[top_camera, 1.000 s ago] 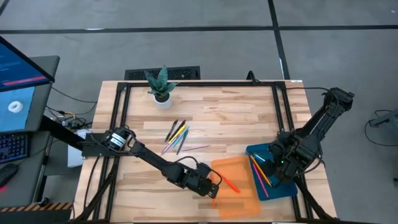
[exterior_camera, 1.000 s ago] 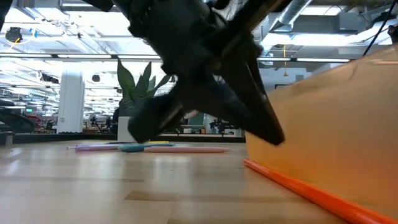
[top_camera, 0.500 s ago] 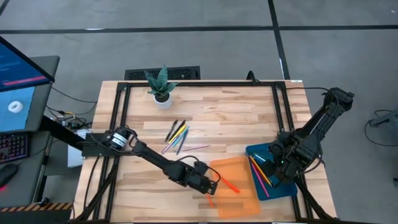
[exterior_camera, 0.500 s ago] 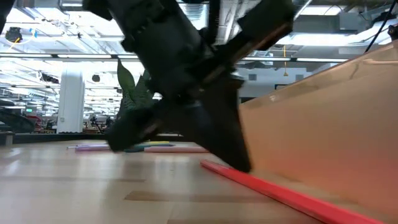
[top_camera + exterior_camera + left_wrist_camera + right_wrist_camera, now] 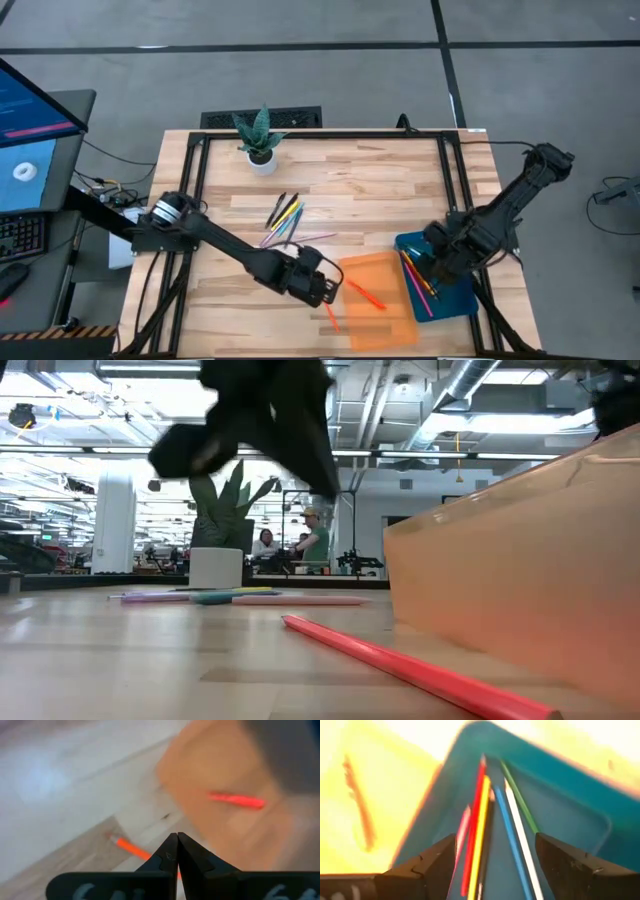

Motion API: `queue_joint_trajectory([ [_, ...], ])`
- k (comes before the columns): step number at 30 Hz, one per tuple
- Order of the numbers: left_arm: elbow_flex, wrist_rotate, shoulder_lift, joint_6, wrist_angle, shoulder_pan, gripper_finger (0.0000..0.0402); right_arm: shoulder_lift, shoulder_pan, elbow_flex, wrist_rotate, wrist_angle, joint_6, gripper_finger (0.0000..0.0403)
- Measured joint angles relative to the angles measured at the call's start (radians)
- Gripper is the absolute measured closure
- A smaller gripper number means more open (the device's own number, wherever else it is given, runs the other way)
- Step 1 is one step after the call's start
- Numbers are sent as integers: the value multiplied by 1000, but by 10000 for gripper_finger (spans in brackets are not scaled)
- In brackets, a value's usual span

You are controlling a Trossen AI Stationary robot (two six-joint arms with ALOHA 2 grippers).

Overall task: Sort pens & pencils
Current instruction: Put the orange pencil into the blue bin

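You had a pale wooden table (image 5: 370, 175) in a dark frame, on a grey floor, a potted plant (image 5: 259, 137) at its far edge and a monitor (image 5: 35, 130) off to its left. People stood far back in the room in the low view. Both wrist views were smeared, so colours there were hard to read.

The orange tray (image 5: 385, 310) held one orange pencil (image 5: 366, 296); another orange pencil (image 5: 331, 317) lay on the wood just beside it. The blue tray (image 5: 455, 298) held several pens (image 5: 418, 277). A loose cluster of pens and pencils (image 5: 286, 221) lay mid-table.

Your left gripper (image 5: 325, 291) sat closed and empty by the orange tray. Your right gripper (image 5: 434, 262) hung spread wide, empty, over the blue tray.
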Motion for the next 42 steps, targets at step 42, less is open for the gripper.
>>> queue_joint_trajectory([
  [42, 0, -862, -739, 505, -141, -341, 401, 0, -474, 375, 118, 954, -839, 113],
])
